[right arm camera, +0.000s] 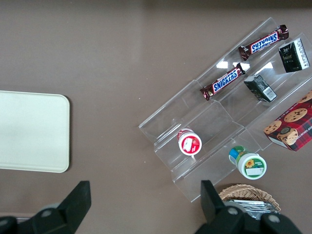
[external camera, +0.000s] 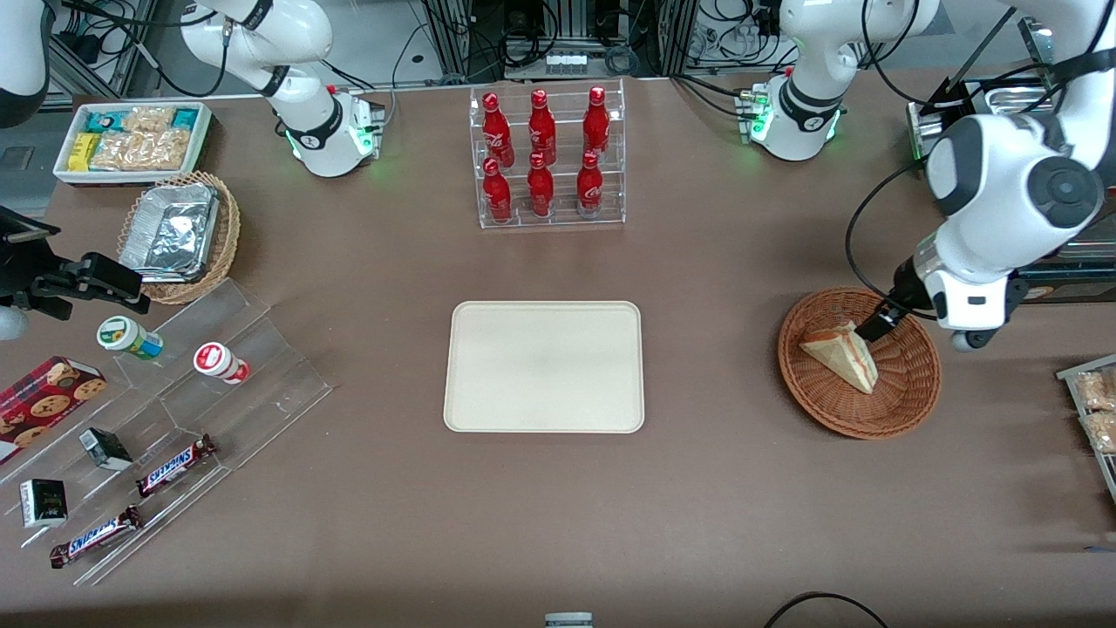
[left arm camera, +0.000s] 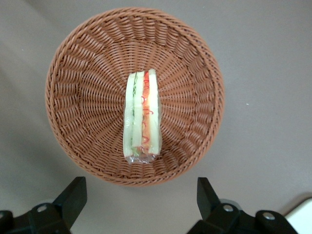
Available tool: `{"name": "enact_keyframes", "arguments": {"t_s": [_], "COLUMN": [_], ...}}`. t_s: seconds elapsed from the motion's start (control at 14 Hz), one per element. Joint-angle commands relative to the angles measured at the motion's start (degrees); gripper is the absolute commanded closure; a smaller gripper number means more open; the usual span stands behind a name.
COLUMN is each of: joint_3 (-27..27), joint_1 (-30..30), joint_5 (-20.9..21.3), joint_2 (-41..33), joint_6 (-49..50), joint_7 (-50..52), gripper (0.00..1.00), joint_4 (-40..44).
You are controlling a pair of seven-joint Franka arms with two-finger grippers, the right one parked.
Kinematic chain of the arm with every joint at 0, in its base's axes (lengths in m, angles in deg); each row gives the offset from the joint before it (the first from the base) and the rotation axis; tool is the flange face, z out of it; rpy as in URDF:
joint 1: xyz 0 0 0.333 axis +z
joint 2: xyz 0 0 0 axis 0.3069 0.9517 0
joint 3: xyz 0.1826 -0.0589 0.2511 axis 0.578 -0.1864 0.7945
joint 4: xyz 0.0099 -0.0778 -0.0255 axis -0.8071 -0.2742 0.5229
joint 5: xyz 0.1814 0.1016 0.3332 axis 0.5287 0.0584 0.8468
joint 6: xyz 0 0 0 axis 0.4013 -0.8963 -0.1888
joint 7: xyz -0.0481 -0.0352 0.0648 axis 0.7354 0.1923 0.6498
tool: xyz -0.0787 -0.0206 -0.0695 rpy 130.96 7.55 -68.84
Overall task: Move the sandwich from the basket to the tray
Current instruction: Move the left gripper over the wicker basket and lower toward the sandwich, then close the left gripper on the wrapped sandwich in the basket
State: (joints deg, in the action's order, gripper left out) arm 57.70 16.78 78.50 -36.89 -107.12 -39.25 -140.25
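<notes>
The sandwich (external camera: 841, 353) (left arm camera: 143, 117), a pale bread wedge with red-orange and green filling, lies inside the round reddish-brown wicker basket (external camera: 924, 384) (left arm camera: 63, 97) toward the working arm's end of the table. My left gripper (external camera: 874, 328) (left arm camera: 140, 200) hovers well above the basket, clear of the sandwich and not touching it. It is open, its fingers (left arm camera: 73, 197) spread wide with nothing between them. The cream tray (external camera: 544, 366) (right arm camera: 29, 131) lies bare at mid-table.
A clear rack of red bottles (external camera: 547, 157) stands farther from the front camera than the tray. Toward the parked arm's end are a stepped acrylic shelf (external camera: 261, 384) with snacks, a tan basket of foil containers (external camera: 179, 235) and a white snack bin (external camera: 131, 139).
</notes>
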Motion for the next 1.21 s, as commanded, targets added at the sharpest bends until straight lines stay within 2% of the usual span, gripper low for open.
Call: {"name": "enact_keyframes", "arguments": {"t_s": [0.0,0.79,1.14], "joint_3": [-0.03,0.32,0.32], "joint_1": [0.13,0.66,0.57], "joint_5": [0.61,0.52,0.44], "joint_2": [0.19,7.13,8.63], "joint_6": [-3.66,-22.64,-25.02], "joint_7": [1.23,2.72,2.99], "gripper": [0.0,0.0,0.0], "joint_4": [-3.33,-11.33,-11.51]}}
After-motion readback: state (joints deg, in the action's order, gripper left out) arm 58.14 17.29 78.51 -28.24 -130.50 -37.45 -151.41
